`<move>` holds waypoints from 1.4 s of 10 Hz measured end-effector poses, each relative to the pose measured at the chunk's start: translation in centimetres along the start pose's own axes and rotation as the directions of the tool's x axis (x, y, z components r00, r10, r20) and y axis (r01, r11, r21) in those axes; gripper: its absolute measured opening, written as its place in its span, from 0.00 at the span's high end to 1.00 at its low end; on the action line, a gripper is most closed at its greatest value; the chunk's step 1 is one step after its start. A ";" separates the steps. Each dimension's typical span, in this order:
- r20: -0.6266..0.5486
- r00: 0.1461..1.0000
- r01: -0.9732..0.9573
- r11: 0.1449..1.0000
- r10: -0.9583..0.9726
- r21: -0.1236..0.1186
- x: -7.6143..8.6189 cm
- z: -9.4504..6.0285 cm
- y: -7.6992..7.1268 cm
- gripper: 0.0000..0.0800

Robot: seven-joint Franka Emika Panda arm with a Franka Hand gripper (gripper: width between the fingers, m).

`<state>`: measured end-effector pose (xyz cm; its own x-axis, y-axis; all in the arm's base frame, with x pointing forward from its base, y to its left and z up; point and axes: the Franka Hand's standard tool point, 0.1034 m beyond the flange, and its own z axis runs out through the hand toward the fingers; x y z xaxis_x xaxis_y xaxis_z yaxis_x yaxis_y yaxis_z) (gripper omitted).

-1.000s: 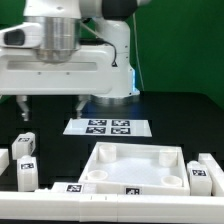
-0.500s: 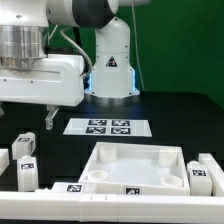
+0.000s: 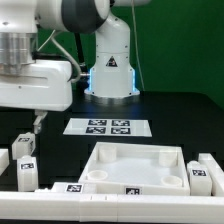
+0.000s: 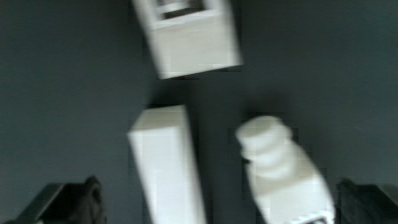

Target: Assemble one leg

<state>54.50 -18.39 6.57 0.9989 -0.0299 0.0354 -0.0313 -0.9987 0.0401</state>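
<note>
Several white legs lie at the exterior view's left: one [image 3: 24,146] just under the hand, one [image 3: 27,173] nearer the front, one [image 3: 3,161] at the edge. My gripper [image 4: 217,210] hovers above them, open and empty. Only one finger [image 3: 38,121] shows in the exterior view. In the wrist view, a long leg [image 4: 164,160] and a leg with a rounded end [image 4: 285,165] lie below, between the two dark fingertips [image 4: 71,205]. A third leg [image 4: 187,40] with a tag lies farther off.
The large white square panel [image 3: 135,152] with corner holes lies at the front centre. Another leg [image 3: 203,176] stands by its right side. The marker board [image 3: 110,126] lies behind the panel, in front of the robot base [image 3: 110,75]. White rails run along the front edge.
The hand has moved steadily toward the exterior view's left, from over the marker board's left end to over the legs. One finger has left the picture. The parts have not moved.
</note>
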 end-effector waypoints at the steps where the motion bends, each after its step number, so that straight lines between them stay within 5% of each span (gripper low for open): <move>1: 0.045 0.999 -0.023 1.000 0.022 0.016 -0.4 0.1 -0.4 0.19; 4: 0.257 0.966 -0.018 0.996 -0.005 0.089 -0.6 0.1 -1.9 0.19; 5: 0.289 0.957 -0.016 0.995 -0.012 0.095 -0.4 0.2 -2.1 0.19; 7: 0.396 0.918 0.020 1.000 -0.024 0.015 -0.2 0.9 -1.8 0.19; 8: 0.463 0.886 0.036 0.999 -0.034 0.003 -0.8 0.9 -1.7 0.19; 10: 0.543 0.839 0.045 0.999 -0.050 0.021 -1.0 0.6 -1.0 0.19; 14: 0.687 0.724 0.038 0.998 -0.056 0.041 -1.4 1.3 -1.8 0.19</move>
<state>53.15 -16.65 5.12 0.7488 0.0056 -0.6628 0.0082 -1.0000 0.0008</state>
